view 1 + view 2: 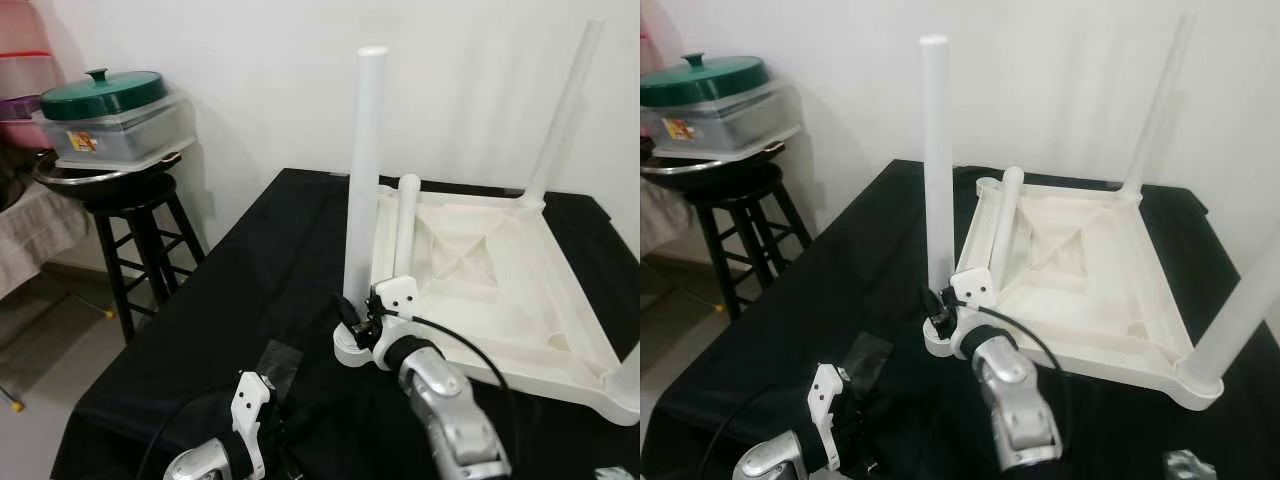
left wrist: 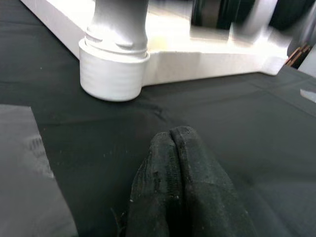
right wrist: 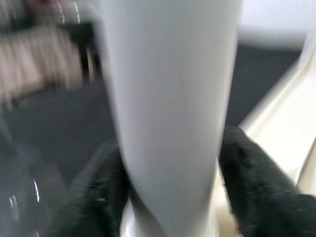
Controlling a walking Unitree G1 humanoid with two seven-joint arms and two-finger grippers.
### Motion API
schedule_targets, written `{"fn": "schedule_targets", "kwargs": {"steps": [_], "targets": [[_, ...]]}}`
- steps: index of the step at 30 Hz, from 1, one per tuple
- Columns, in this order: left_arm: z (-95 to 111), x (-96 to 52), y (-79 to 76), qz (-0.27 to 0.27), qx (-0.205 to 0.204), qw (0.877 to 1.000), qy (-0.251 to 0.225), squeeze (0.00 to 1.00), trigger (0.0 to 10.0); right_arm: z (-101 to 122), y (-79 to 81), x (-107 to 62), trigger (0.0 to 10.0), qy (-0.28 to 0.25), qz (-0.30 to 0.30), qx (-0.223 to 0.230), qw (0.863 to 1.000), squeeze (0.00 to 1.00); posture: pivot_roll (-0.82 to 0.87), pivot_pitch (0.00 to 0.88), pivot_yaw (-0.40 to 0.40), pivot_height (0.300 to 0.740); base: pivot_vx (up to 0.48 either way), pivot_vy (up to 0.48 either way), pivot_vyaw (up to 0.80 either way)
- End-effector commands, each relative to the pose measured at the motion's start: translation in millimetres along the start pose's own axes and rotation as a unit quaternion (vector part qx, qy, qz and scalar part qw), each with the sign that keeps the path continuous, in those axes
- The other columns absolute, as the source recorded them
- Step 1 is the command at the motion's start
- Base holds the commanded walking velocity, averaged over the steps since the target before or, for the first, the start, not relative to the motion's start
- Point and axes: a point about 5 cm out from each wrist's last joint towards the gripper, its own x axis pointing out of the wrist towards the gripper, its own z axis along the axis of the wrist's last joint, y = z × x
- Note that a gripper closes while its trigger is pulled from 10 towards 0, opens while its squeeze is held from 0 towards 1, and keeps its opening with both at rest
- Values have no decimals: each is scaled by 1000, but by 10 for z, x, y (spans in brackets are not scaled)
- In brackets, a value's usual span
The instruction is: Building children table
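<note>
A white children's table (image 1: 520, 300) lies upside down on a black-draped surface. Legs stand in three of its corners, and a loose leg (image 1: 405, 225) lies inside the underside. My right gripper (image 3: 173, 148) is at the base of the near-left leg (image 1: 364, 170), one black finger (image 3: 252, 173) pressed on each side, just above the corner socket (image 2: 114, 74). My left gripper (image 2: 170, 136) is shut with nothing in it, resting low over the black cloth a short way in front of that socket.
A black stool (image 1: 135, 215) at the left carries stacked pans and a clear box with a green lid (image 1: 105, 92). A grey glossy patch (image 1: 277, 360) lies on the cloth near my left wrist. The cloth's left edge drops to the floor.
</note>
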Motion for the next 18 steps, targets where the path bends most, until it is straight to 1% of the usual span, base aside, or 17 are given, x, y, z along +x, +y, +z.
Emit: {"fn": "schedule_targets", "kwargs": {"steps": [1,2,4,5,6,7,8,9,11,12,16,17,18], "targets": [[-29,-19,21,7,-1,1000,9,0,10000,-50,-4,-12,10000,15,20,14,1000,1000,-42,0,0,740,0,0,0],[-16,-5,29,8,-4,1000,4,0,10000,165,12,-37,10000,-11,120,-30,992,1000,-48,0,4,740,0,0,0],[-16,-5,29,8,-4,1000,4,0,10000,165,12,-37,10000,-11,120,-30,992,1000,-48,0,4,740,0,0,0],[-13,1,32,8,-4,1000,3,0,10000,232,-9,-45,10000,-19,147,-44,988,820,-48,0,4,740,0,0,0],[-6,9,38,8,-4,1000,2,0,10000,330,-98,-57,10000,-24,203,-72,976,0,-40,0,2,740,0,0,0],[-1,14,41,8,-4,1000,1,0,10000,392,-167,-70,10000,-26,238,-87,967,0,-40,0,2,740,0,0,0],[-1,14,41,8,-4,1000,1,0,10000,392,-167,-70,10000,-26,238,-87,967,0,-40,0,2,740,0,0,0],[7,20,48,9,-3,1000,0,0,10000,507,-280,-87,10000,-22,300,-123,946,0,-30,0,3,740,0,0,0],[12,22,54,9,-2,1000,0,0,10000,576,-346,-62,10000,-14,325,-137,935,0,-20,0,3,740,0,0,0],[12,22,54,9,-2,1000,0,0,10000,576,-346,-62,10000,-14,325,-137,935,0,-20,0,3,740,0,0,0],[16,18,68,10,-1,1000,0,0,10000,684,-413,34,10000,4,367,-141,920,0,3,0,3,740,0,0,0],[17,13,72,10,0,1000,0,0,10000,713,-418,60,6235,7,379,-135,915,0,10,0,3,740,0,0,0],[18,8,76,10,0,1000,1,0,10000,734,-420,77,6235,8,387,-131,912,0,12,0,3,740,0,0,0]]}}
